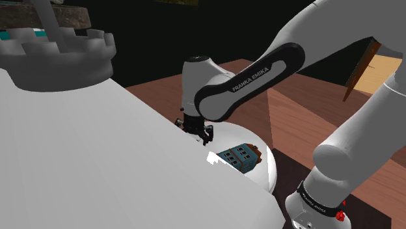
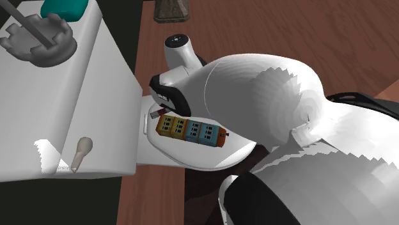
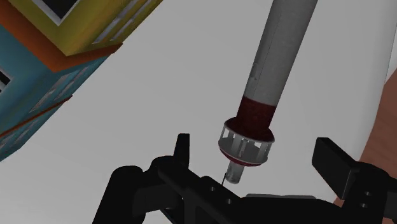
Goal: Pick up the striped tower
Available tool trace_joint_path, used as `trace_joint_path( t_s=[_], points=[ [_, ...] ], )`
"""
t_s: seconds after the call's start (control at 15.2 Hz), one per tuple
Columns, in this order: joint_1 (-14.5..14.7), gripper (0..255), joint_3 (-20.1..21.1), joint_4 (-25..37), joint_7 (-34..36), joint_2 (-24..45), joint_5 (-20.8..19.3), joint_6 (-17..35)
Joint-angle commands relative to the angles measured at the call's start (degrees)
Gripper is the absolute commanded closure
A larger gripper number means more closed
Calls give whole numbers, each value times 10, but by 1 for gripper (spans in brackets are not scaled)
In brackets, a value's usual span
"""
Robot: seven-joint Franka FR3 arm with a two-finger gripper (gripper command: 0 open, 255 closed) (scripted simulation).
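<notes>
We have the arm (image 1: 260,73) reaching from the shoulder view's lower right up and left, elbow high, forearm angled back down. Wrist (image 1: 195,81) is vertical and the gripper (image 1: 197,129) points straight down. In the wrist view, the fingers (image 3: 334,168) stand wide apart, clasping nothing.

White arm (image 1: 364,130): fat, rounded, glossy links. Charcoal joint band (image 1: 250,77) with white "FRANKA EMIKA" lettering. Black collar (image 1: 319,202) low on the arm, small white print, red mark (image 1: 343,207) beside it. All-black gripper (image 1: 198,132), blocky body, two squared fingers (image 3: 335,167).
</notes>
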Motion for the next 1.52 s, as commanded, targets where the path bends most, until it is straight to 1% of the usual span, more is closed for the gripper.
trace_joint_path(
  t_s=[0.0, 0.07, 0.2, 0.26, 0.86, 1.12, 1.45],
  points=[
    [-3, 0, 4, -6, 14, 16, -17, 18],
    [-5, 0, 6, -10, 25, 30, -31, 30],
    [-4, 0, 6, -10, 24, 30, -31, 30],
    [-5, 255, 5, -10, 22, 28, -29, 29],
    [-4, 255, 6, -10, 25, 30, -31, 30],
    [0, 255, 1, 1, -1, -3, 3, -2],
    [6, 255, -10, 17, -25, -38, 34, -45]
  ],
)
